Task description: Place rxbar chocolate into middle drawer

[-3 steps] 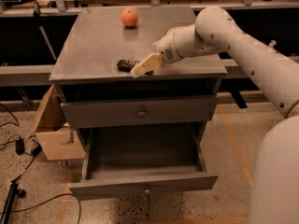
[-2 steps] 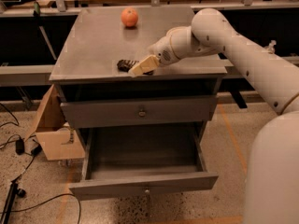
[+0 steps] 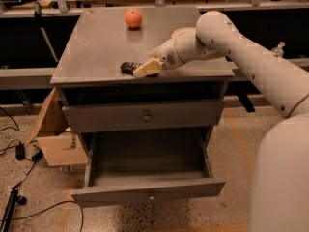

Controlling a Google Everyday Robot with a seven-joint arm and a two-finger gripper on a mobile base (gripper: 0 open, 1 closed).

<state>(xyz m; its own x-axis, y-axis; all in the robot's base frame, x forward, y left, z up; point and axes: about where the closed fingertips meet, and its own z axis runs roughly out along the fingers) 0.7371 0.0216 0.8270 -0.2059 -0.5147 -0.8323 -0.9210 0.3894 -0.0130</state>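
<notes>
The rxbar chocolate (image 3: pixel 128 67), a small dark crinkled bar, lies on the grey cabinet top (image 3: pixel 96 42) near its front edge. My gripper (image 3: pixel 145 69) reaches in from the right, low over the top, with its tip at the bar's right end and covering part of it. The middle drawer (image 3: pixel 147 193) is pulled out below, with a low front panel, a small knob and a dark tray with nothing in it. It sits well below and in front of the bar.
A round orange fruit (image 3: pixel 133 18) sits at the back of the cabinet top. A closed drawer with a taller front panel (image 3: pixel 145 115) is above the open one. A cardboard box (image 3: pixel 53 134) and cables (image 3: pixel 19 153) lie on the floor to the left.
The arm's elbow has swung a little to the left. The gripper tip stays at the bar's right end, and the bar has not moved.
</notes>
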